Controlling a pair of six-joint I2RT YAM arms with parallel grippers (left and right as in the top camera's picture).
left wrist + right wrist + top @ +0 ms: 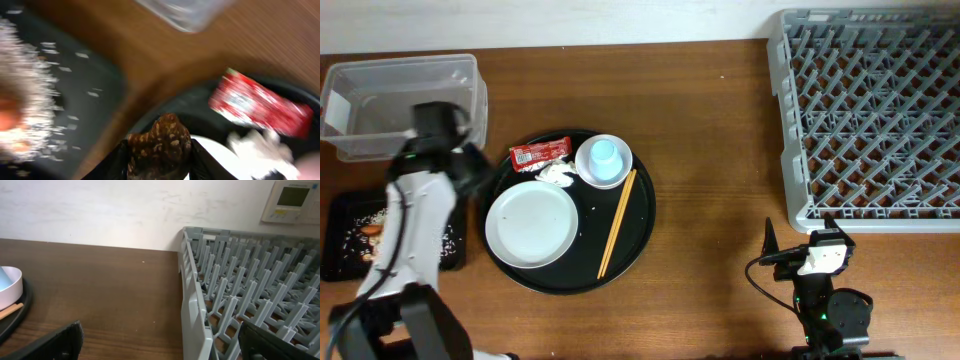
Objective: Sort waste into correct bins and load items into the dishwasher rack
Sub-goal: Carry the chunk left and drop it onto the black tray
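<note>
- Brown lump point(160, 145): clamped between the left gripper point(159, 162) fingers, long axis upright in the wrist view, top toward 12 o'clock; blurred. It hangs over the 9 o'clock rim of the large round black tray point(642, 232).
- Red sachet wrapper point(260, 105): on that tray, long axis 10-to-4 in the wrist view.
- Surface: brown wooden table point(720, 150); white wall point(100, 210) behind.
- Right gripper point(802, 235): fingers spread wide, empty, at 6 o'clock of the dishwasher rack point(870, 120).
- Overhead hides the lump under the arm; only the right wrist view shows a wall control panel point(295, 200).
</note>
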